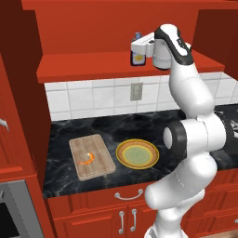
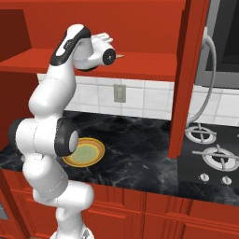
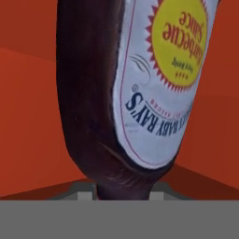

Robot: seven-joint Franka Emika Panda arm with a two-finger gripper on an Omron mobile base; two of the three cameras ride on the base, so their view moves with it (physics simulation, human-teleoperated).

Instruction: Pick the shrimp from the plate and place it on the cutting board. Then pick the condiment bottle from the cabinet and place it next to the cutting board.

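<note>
Shrimp [image 1: 87, 159] lying on the cutting board [image 1: 98, 168], which rests on the worktop [image 1: 60, 135] just left of the plate [image 1: 137, 154]. Above, the condiment bottle [image 1: 136, 55] stands upright on the cabinet [image 1: 97, 28] shelf, with the tool [image 1: 138, 46] reaching it from the right. A wall outlet [image 1: 135, 91] sits between shelf and worktop.

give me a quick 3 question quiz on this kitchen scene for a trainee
1. True or false: the small curved orange shrimp lies on the light tan wooden cutting board.
2. What is the two-finger gripper closed around?
A. the round yellow-rimmed plate
B. the dark condiment bottle with yellow label
C. a drawer handle
3. Fill in: the bottle stands on the open shelf of the red wooden ____.

Key: 1 true; 2 B; 3 cabinet.
</note>
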